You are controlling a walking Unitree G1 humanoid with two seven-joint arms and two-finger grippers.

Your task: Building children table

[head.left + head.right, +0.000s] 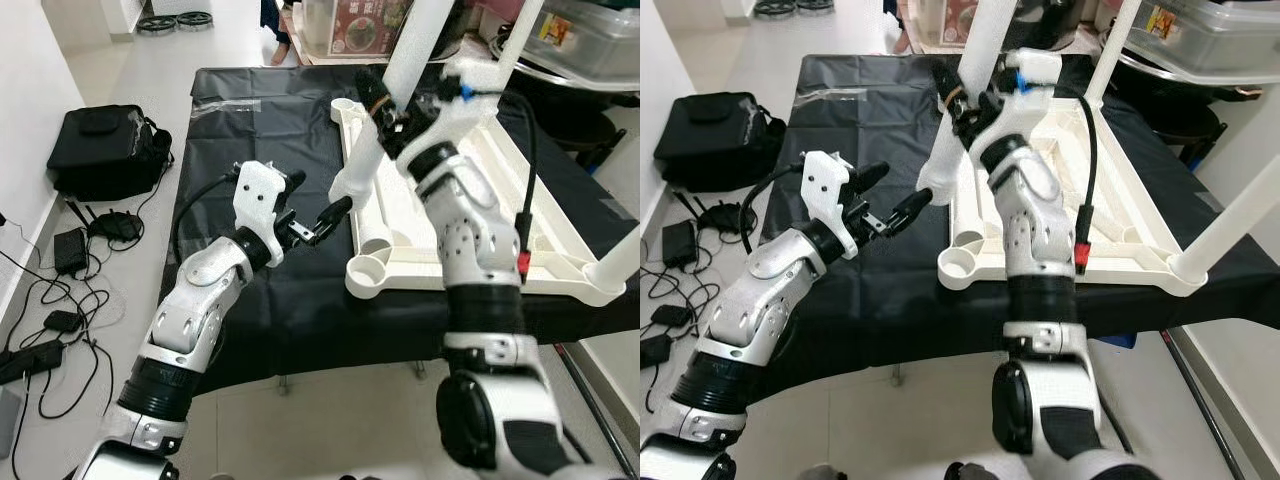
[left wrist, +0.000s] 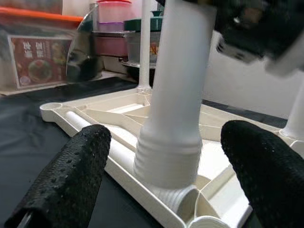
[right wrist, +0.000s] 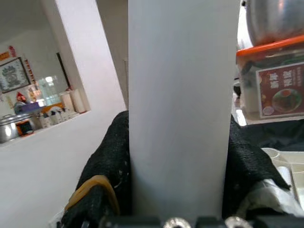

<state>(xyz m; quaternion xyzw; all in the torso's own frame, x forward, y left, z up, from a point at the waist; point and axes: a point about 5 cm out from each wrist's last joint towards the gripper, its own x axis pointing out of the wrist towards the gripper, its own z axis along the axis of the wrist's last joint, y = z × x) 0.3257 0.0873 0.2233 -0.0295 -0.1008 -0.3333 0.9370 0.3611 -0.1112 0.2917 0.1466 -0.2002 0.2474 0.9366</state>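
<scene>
The white children's table top (image 1: pixel 560 262) lies upside down on a black-covered table (image 1: pixel 250 120). A white leg (image 1: pixel 362 160) is held tilted with its lower end in the air above the top's left rim. My right gripper (image 1: pixel 392 112) is shut on this leg (image 3: pixel 183 104) higher up, with black fingers (image 3: pixel 108 156) on both sides. My left gripper (image 1: pixel 318 198) is open just left of the leg's base; its fingers (image 2: pixel 71 175) straddle the leg (image 2: pixel 178 95) without touching it. Two more legs (image 1: pixel 520 40) (image 1: pixel 622 258) stand on the right side.
An empty socket (image 1: pixel 365 268) sits at the top's near left corner. A black bag (image 1: pixel 100 150) and cables with chargers (image 1: pixel 60 300) lie on the floor to the left. Plastic boxes (image 1: pixel 590 40) and a labelled box (image 1: pixel 365 25) stand behind the table.
</scene>
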